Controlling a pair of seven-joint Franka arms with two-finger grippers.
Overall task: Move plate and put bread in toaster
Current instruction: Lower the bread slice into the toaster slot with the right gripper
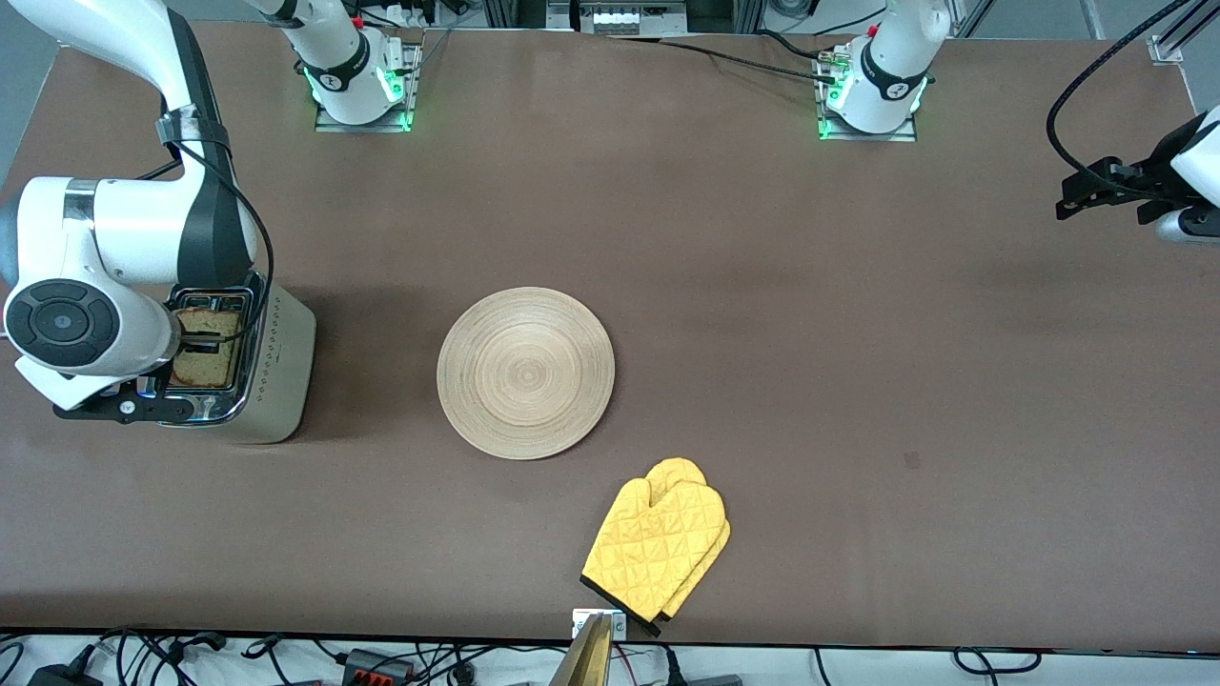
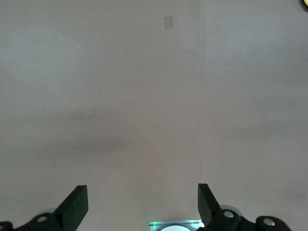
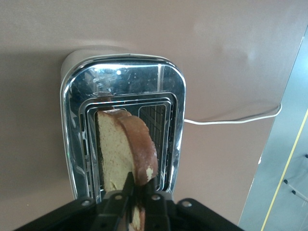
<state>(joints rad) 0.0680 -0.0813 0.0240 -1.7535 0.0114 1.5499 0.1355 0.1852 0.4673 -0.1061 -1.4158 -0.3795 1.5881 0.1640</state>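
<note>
**Bread in toaster slot, right pincer on it; left arm parked**

Yellow quilted oven mitts [image 1: 658,545], a stacked pair with black cuffs, lie closest to the front camera, near the desk [image 1: 810,314] edge. Just nearer to the camera than the cuffs, a small metal bracket [image 1: 599,624] is fixed at the edge. No brand or readable text on anything; only a "2"-like mark on each arm base, too small to confirm.

Plate [image 1: 525,373]: flat on the desk around mid-desk, bare, farther from the camera than the mitts and apart from them.

Toaster [image 1: 272,367]: at the right arm's end of the desk, well apart from the plate, upright, chrome top up. White cord [image 3: 231,120] runs off across the desk.

Bread [image 3: 126,151]: standing on edge in one toaster slot, upper part and crust sticking out above the chrome. Second slot shows only wire grille.

Right pincer [image 3: 136,185]: directly over the toaster, fingers narrow and pinched on the bread's top crust edge. In the front view the right arm's wrist blocks most of the toaster top, so slot depth is hard to judge; the slice looks partly in.

Left pincer [image 2: 143,204]: jaws wide, holding nothing, over bare desk at the left arm's end. Left arm is waiting, only partly in the front view.

Small pale patch [image 2: 168,22] on the desk surface, possibly tape.
</note>
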